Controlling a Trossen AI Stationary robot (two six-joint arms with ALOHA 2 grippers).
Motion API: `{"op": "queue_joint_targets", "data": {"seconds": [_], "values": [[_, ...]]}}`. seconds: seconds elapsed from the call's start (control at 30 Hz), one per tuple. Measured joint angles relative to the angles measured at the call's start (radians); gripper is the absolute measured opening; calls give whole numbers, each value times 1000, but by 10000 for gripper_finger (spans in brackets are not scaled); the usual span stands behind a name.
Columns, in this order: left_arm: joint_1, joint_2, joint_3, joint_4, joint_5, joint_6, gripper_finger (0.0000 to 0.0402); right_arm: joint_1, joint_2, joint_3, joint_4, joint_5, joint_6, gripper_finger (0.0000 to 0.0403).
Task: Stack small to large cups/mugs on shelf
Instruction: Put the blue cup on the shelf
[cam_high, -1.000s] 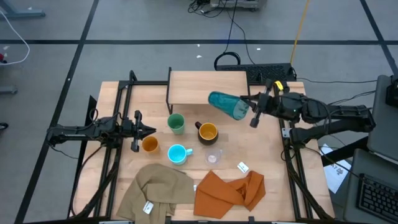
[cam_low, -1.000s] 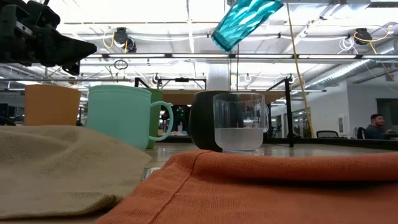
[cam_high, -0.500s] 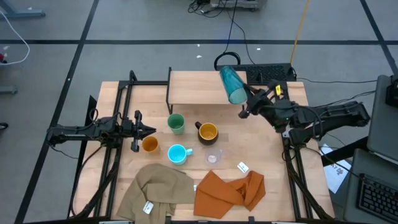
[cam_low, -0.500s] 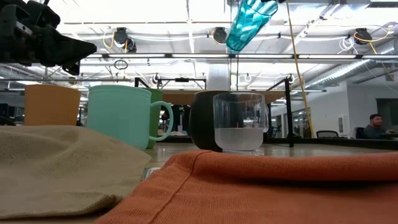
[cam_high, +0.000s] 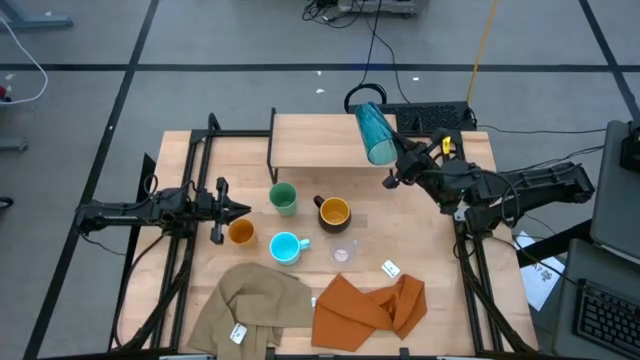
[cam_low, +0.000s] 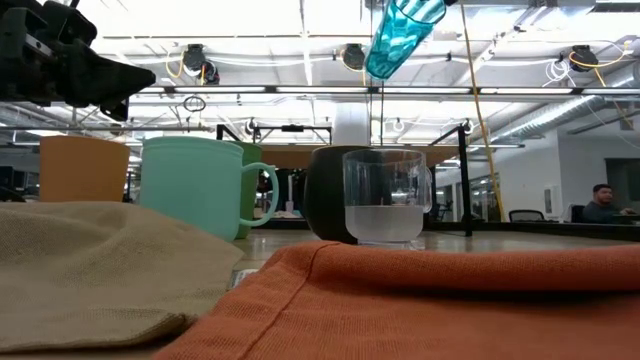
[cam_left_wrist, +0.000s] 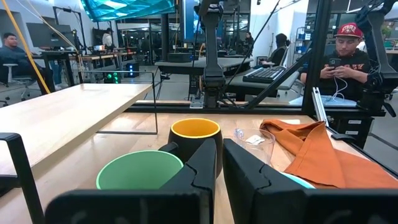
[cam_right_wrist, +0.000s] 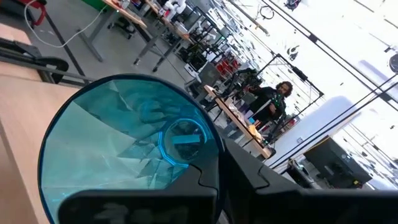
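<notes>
The teal tumbler (cam_high: 375, 133) hangs tilted above the right end of the shelf (cam_high: 320, 140), and my right gripper (cam_high: 393, 166) is shut on its mouth end. Its base points toward the far edge and slightly down (cam_low: 400, 35). On the table in front of the shelf stand the green cup (cam_high: 283, 198), the black mug (cam_high: 333, 212), the orange cup (cam_high: 240, 232), the light blue mug (cam_high: 287, 247) and the clear cup (cam_high: 343, 251). My left gripper (cam_high: 238, 209) rests level at the table's left, shut and holding nothing, beside the orange cup. My right gripper pinches the tumbler's rim (cam_right_wrist: 216, 149), with one finger inside the mouth and one outside the wall. The fingers come level from the table's right side. The tumbler is lifted clear above the shelf and tilted, its open mouth turned toward the gripper.
A tan cloth (cam_high: 255, 305) and an orange cloth (cam_high: 370, 305) lie along the near edge, with a small white tag (cam_high: 390, 268) beside them. Black frame rails (cam_high: 195, 170) run along both sides of the table. A computer case stands behind the shelf. A person (cam_left_wrist: 351, 50) sits beyond the table.
My right gripper has swung and rolled at the wrist, shifting slightly toward the shelf. The tumbler, which lay pointing toward the table's left, now points toward the far edge and stands steeper. All of this happened in the first half second, and nothing has moved since.
</notes>
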Motion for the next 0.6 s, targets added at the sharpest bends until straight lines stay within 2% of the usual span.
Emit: {"op": "queue_joint_targets", "data": {"seconds": [0.2,0.33,0.47,0.6], "values": [[0,0,0,0,0,0,31,0,0,3,43,3,-57,0],[0,0,0,0,0,0,31,0,0,57,-15,13,-33,0],[0,0,0,-1,0,0,31,0,0,153,-138,11,15,0],[0,0,0,-1,0,0,31,-14,5,261,-355,-44,170,0]]}}
